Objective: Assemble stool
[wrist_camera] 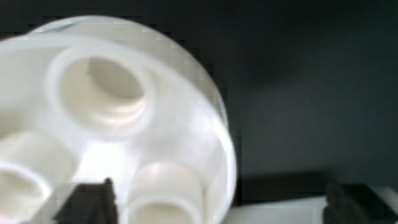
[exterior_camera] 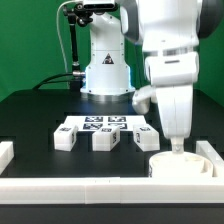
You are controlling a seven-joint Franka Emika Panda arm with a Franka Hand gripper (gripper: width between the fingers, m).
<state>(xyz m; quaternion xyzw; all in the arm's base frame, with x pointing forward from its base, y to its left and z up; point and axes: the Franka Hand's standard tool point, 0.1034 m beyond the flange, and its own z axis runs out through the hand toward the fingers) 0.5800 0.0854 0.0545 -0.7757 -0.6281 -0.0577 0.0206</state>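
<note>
Round white seat disc [exterior_camera: 180, 166] down on the black table [exterior_camera: 35, 110], off to the exterior view's right of the marker board [exterior_camera: 100, 124] and nearer the camera than it. Socket side turned up, with three round sockets [wrist_camera: 103, 85] showing in the wrist view, two of them cut off by the frame edge. Directly above the disc, the Panda's gripper [exterior_camera: 176, 150], pointing straight down; whether touching the disc or just clear of it, impossible to tell from the exterior view. In the wrist view, two dark fingertips [wrist_camera: 93, 203] spread wide, one in front of the disc's face, the other well clear of its rim, nothing clamped between them: jaws apart and empty. Just on the camera side of the marker board, three blocky white stool legs lying in a row, apart from one another: first leg [exterior_camera: 66, 138] toward the exterior view's left, middle leg [exterior_camera: 103, 140], third leg [exterior_camera: 145, 137] closest to the seat disc. Farther from the marker board than the legs, a long white border bar [exterior_camera: 100, 187] along the near table edge. Behind the marker board, the arm's white base [exterior_camera: 105, 68].
</note>
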